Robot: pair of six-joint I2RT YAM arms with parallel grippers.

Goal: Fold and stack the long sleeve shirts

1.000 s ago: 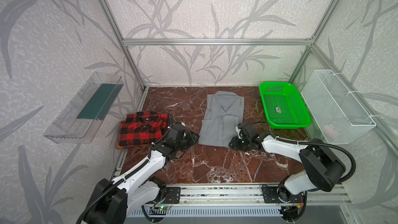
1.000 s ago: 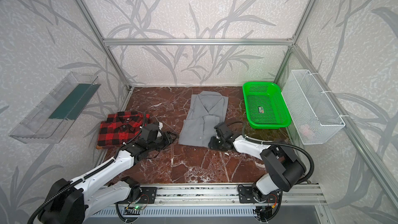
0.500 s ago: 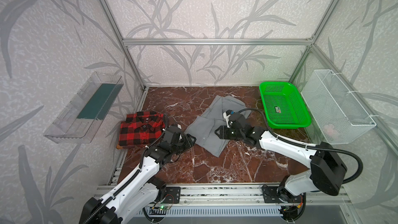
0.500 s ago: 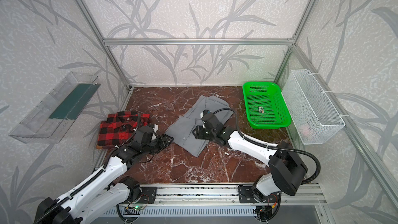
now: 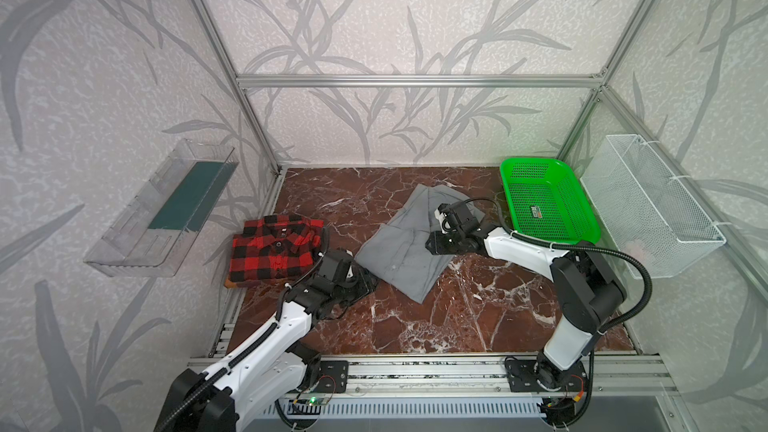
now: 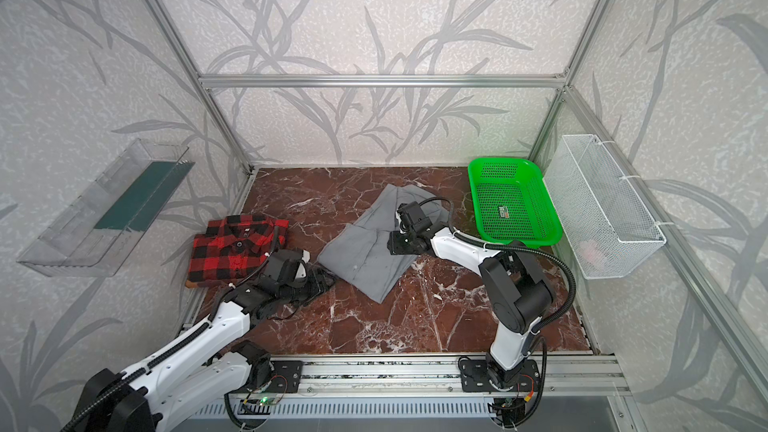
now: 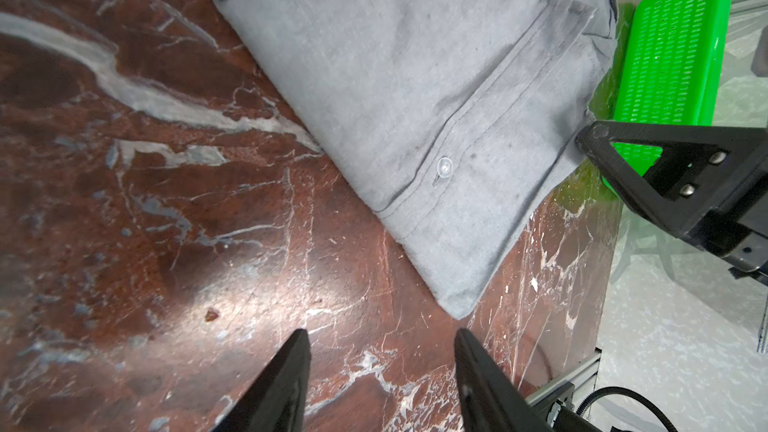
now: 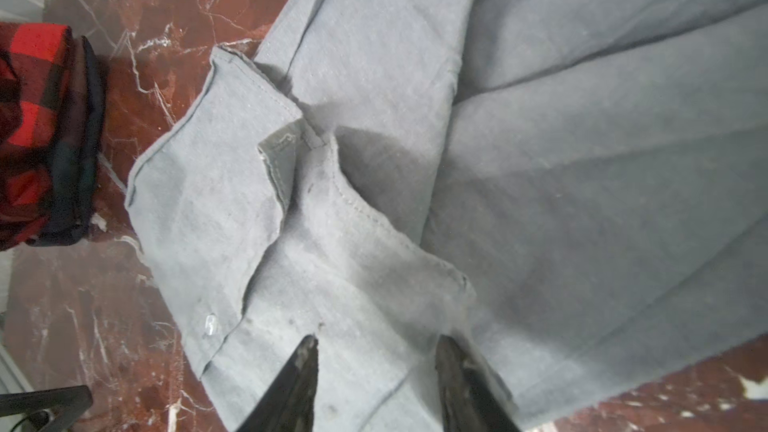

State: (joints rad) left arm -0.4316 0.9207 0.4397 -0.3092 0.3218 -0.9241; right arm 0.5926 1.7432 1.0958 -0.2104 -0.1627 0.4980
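Change: a second ago the grey shirt (image 5: 409, 243) lay straight with its collar toward the back wall and both grippers at its near hem. Now it lies on a slant across the table (image 5: 478, 309), with one hem corner pointing at the front rail.
Left gripper (image 7: 380, 332): it has come off the cloth. I see the jaws apart with nothing between them, over bare marble just beside the hem corner.
Right gripper (image 8: 376, 340): it has moved up to the shirt's mid edge on the side nearer the green basket (image 5: 509, 168). The fingers are spread over the cloth, and I see no fold pinched between them.
Meaning: I read this as a turn, not a fold. The sleeves are tucked in, but the shirt is as long as before, so the crosswise fold and the stacking are still to do.
Plaid shirt (image 5: 270, 251): folded at the table's left edge, near the grey one but apart from it. I'd stack the grey shirt there.
Shirts: one grey, and one plaid on top of other folded clothes.
Grippers: two.
Baskets: two, the green one and a wire basket (image 5: 665, 209) on the right wall.
Clear bin (image 5: 124, 255): one, on the left wall.
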